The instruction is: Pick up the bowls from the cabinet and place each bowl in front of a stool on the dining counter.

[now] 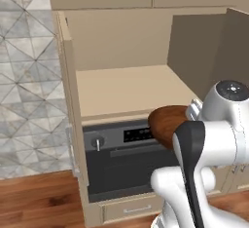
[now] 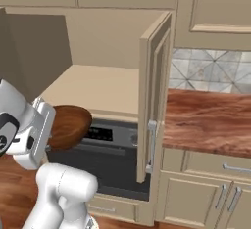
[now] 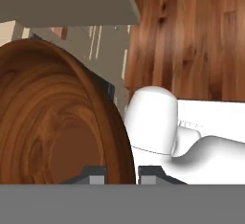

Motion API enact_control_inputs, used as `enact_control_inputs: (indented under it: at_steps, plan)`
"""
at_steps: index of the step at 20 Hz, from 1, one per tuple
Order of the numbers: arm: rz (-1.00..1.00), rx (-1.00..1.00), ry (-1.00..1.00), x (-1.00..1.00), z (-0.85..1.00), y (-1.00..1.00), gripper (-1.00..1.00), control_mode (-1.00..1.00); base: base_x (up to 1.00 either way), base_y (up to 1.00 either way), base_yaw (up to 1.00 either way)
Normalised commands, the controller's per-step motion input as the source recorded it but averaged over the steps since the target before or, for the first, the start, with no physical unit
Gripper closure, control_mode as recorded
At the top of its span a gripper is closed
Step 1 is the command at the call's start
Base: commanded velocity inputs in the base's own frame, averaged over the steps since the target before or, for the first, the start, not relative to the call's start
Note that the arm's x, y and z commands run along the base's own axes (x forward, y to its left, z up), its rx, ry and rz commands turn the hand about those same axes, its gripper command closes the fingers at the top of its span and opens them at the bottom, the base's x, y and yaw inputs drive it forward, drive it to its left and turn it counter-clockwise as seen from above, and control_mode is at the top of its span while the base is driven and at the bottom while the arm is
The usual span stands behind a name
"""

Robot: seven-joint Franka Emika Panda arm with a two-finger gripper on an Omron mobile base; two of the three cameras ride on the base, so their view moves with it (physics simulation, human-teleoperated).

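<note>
A bowl (image 3: 52, 122) of dark brown wood sat clamped in the robot's hand (image 3: 120, 174), the two fingertips pinched narrowly on its rim, one inside the wall and one outside. The bowl stood tipped on edge rather than level, carried out in front of the cabinet (image 1: 121, 88), clear of the tan shelf and level with the black oven (image 1: 121, 159) below it. The cabinet's right door (image 2: 156, 96) hung open beside a stretch of reddish worktop (image 2: 206, 120). By the look of it the carry step was in hand: one bowl lifted out, none left on the shelf. The next move likely called for swinging away from the cabinet and travelling to the dining counter, then levelling the bowl before release in front of a stool.
</note>
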Motion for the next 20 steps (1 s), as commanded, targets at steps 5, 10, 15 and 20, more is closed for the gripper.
enact_control_inputs:
  at_steps: [5,10,15,20]
  plan:
    - [0.0,0.0,0.0,0.0,0.0,0.0,1.0,1.0,-0.72,0.17,-0.22]
    - [0.0,0.0,0.0,0.0,0.0,0.0,1.0,1.0,-0.93,0.29,-0.56]
    - [0.0,0.0,0.0,0.0,0.0,0.0,1.0,1.0,-1.0,0.31,-0.72]
    - [0.0,0.0,0.0,0.0,0.0,0.0,1.0,1.0,-1.0,0.32,-0.68]
